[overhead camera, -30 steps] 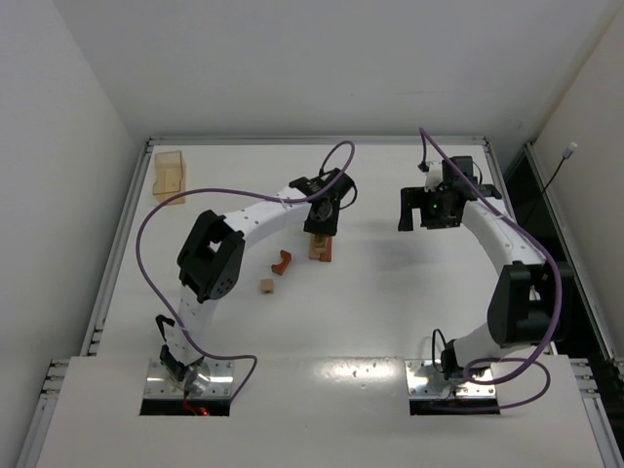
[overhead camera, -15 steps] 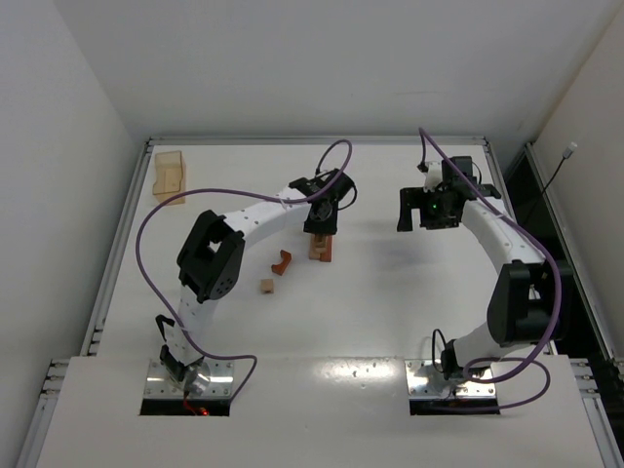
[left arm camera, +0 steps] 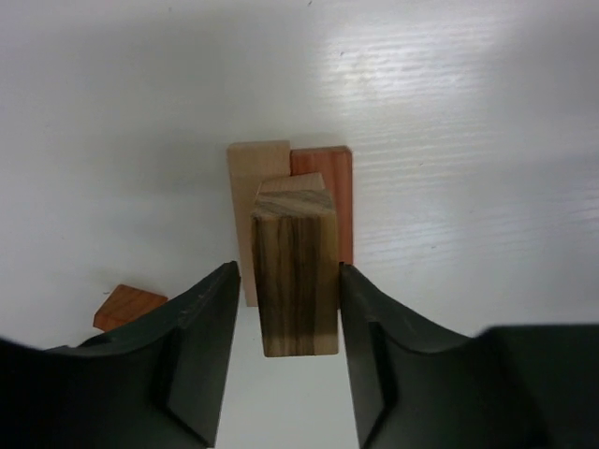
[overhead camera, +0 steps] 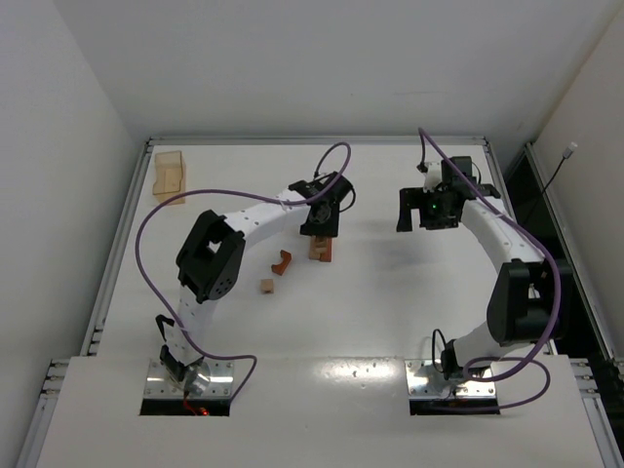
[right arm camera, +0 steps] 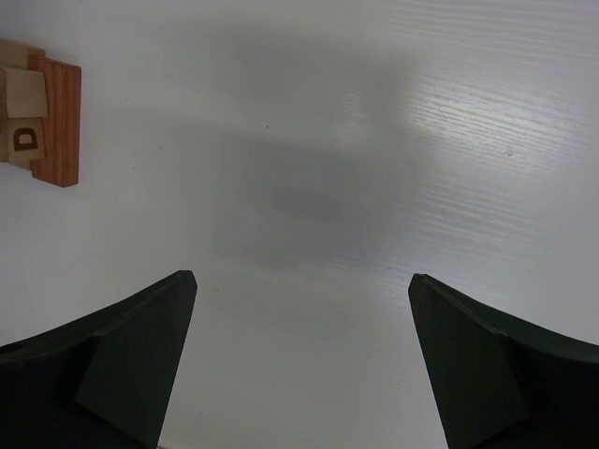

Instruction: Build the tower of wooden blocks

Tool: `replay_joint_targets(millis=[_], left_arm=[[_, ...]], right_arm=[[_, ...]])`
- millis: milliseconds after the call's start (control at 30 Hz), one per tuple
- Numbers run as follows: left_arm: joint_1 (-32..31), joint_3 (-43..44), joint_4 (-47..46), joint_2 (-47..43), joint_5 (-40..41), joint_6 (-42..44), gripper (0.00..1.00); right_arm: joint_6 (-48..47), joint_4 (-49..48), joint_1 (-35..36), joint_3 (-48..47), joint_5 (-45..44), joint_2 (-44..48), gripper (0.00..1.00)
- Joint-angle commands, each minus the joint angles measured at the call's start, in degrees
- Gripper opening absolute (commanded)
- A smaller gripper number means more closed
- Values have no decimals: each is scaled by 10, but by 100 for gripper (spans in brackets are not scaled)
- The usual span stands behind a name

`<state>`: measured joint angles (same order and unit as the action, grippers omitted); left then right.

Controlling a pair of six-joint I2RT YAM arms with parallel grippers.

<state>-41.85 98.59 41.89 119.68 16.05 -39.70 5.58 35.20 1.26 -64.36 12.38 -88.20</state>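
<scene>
The wood block tower (overhead camera: 320, 250) stands mid-table: a tan bar (left arm camera: 245, 187) and a reddish-brown bar (left arm camera: 337, 182) lie side by side, with a dark striped block (left arm camera: 294, 281) on top. My left gripper (overhead camera: 319, 226) hangs right over it. Its jaws straddle the striped block, with a thin gap showing on the left side (left arm camera: 290, 309). My right gripper (overhead camera: 419, 210) is wide open and empty above bare table at the right. Its wrist view shows the tower (right arm camera: 42, 103) at the far left, with a block lettered D.
A reddish notched block (overhead camera: 281, 261) and a small tan cube (overhead camera: 265, 286) lie loose left of the tower. The notched block also shows in the left wrist view (left arm camera: 129, 306). A translucent tan plastic box (overhead camera: 170, 174) stands at the back left corner.
My left gripper has opened slightly over the tower. The right arm has barely moved.
</scene>
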Motion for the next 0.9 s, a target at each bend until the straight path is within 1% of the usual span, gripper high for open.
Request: replay_joint_targets(millis=[0, 33, 67, 100, 167, 233, 300, 433, 533, 567, 600, 700, 733, 767, 800, 833, 867], left_arm=[[8, -22, 13, -3, -2, -10, 47], [8, -27, 6, -3, -10, -4, 51], [8, -27, 0, -3, -16, 2, 62], [8, -35, -1, -9, -22, 2, 68], [8, -43, -14, -16, -28, 2, 76], [8, -48, -14, -31, -28, 8, 76], [-4, -48, -24, -48, -23, 26, 79], [-27, -48, -38, -105, -37, 78, 79], [-51, -79, -66, -181, -37, 123, 79], [-51, -103, -73, -203, -37, 132, 79], [-59, -116, -82, -248, -37, 159, 79], [-50, -166, -82, -297, -23, 200, 79], [-38, -185, -82, -327, -44, 214, 77], [-25, -206, -82, -340, -58, 224, 73], [-12, -245, -82, -351, -63, 231, 68], [3, -261, -82, -360, -63, 243, 64], [4, -288, -82, -366, -63, 250, 58]], right_arm=[[-5, -7, -2, -24, 12, 0, 94], [-5, -1, -2, -29, 17, 0, 94], [-5, -1, -2, -29, 17, 0, 94], [-5, -1, -2, -29, 23, 0, 96], [-5, -1, -2, -29, 23, 0, 96], [-5, -1, -2, -29, 23, 0, 96], [-10, -1, -2, -24, 29, 6, 96], [-22, -14, -2, -5, 45, 18, 97], [-36, -28, 8, 20, 45, 48, 99], [-36, -44, 9, 30, 45, 58, 99], [-36, -55, 9, 54, 45, 69, 99], [-36, -94, 9, 103, 52, 128, 100], [-57, -101, 9, 113, 63, 142, 100], [-68, -107, 9, 124, 82, 165, 100], [-68, -112, 9, 140, 110, 174, 100], [-73, -117, 9, 140, 119, 179, 100], [-73, -117, 14, 147, 126, 179, 100]])
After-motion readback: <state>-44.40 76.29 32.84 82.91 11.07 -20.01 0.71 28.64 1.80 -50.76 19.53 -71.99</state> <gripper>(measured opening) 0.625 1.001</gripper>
